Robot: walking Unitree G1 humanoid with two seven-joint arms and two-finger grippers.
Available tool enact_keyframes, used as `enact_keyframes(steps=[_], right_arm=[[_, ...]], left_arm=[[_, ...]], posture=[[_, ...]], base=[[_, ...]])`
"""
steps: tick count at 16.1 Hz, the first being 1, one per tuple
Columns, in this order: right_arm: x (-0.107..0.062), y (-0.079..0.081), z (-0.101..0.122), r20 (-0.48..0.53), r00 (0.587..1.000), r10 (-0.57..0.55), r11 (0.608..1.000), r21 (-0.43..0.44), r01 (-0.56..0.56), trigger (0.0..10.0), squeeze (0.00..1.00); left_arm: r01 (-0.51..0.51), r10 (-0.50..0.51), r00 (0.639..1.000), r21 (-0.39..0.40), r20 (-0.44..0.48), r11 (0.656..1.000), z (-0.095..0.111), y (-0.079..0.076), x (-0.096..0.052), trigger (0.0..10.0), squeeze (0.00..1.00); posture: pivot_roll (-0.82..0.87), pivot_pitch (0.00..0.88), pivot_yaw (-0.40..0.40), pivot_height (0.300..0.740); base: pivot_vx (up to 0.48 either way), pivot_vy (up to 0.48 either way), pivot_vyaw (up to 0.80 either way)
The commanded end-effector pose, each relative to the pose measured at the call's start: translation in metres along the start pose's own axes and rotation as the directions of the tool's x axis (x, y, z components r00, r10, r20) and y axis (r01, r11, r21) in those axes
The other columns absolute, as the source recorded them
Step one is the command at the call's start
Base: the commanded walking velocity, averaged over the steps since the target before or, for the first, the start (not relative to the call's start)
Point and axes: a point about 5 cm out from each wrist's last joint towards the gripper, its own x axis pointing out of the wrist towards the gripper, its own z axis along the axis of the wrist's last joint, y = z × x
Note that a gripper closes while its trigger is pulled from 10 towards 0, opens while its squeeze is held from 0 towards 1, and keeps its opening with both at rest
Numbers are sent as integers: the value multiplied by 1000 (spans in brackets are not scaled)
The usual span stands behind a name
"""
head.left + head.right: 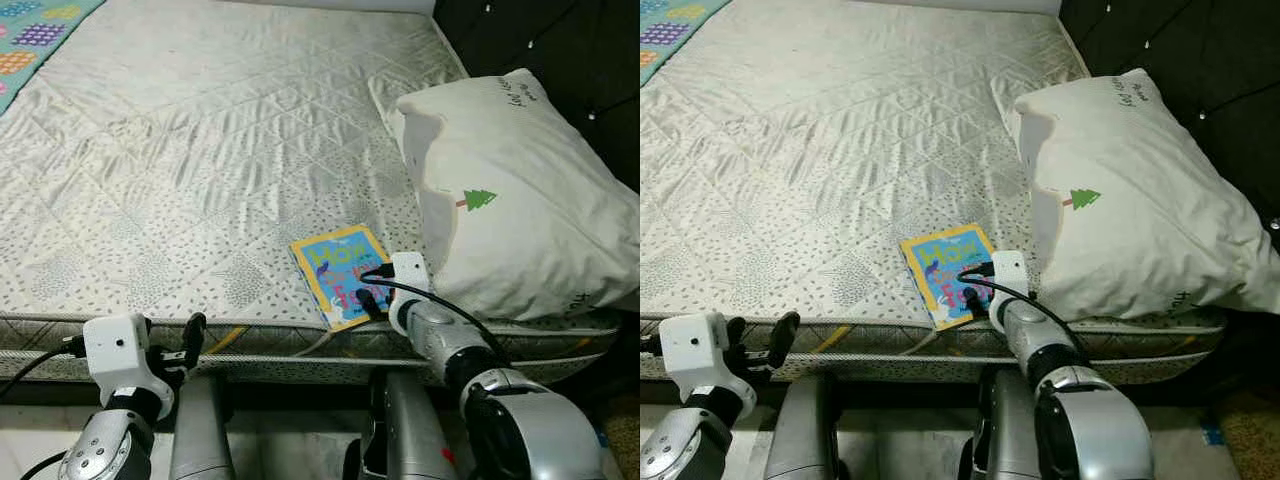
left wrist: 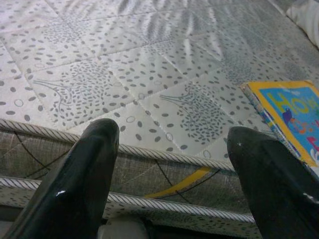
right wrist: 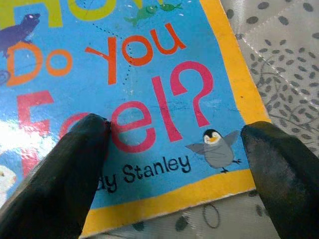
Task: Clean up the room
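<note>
Tidying is looking barely begun: a children's book [image 1: 343,275] is lying flat on the mattress [image 1: 200,150] close to its near edge, just beside the white pillow [image 1: 510,200] that is sitting toward the near right corner, and nothing is being lifted yet. The right gripper [image 3: 174,164] is hovering right over the book's cover with its two black fingers spread wide, one fingertip [image 3: 75,159] lying over the cover and the other beyond the yellow border; whether either is touching I cannot tell. The left gripper [image 2: 174,179] is waiting off the near edge, fingers also wide apart, gripping nothing.
</note>
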Motion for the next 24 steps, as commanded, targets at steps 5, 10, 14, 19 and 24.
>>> enact_keyframes(steps=[5,10,14,19,24], right_arm=[[-4,-19,-2,67,998,-9,996,87,3,10000,0],[-19,-14,43,444,894,65,979,147,-144,10000,0],[-35,-7,73,594,802,62,962,179,-208,10000,0],[-50,-12,98,663,748,22,958,199,-204,10000,0],[-54,-22,107,673,739,3,970,176,-165,10000,0]], left_arm=[[11,-11,1000,-9,22,1000,3,1,5,10000,0],[47,-44,995,-26,89,999,10,-6,22,10000,0],[69,-64,992,-34,109,997,10,-9,36,10000,0],[102,-96,986,-32,137,994,12,-13,54,10000,0],[106,-101,982,-22,161,994,15,-16,67,10000,0]], posture=[[211,102,-56,517],[146,35,-45,517],[107,0,-30,550],[64,0,-9,604],[51,0,-3,667]], base=[[0,0,0],[0,0,0],[0,0,0],[0,0,0],[0,0,0]])
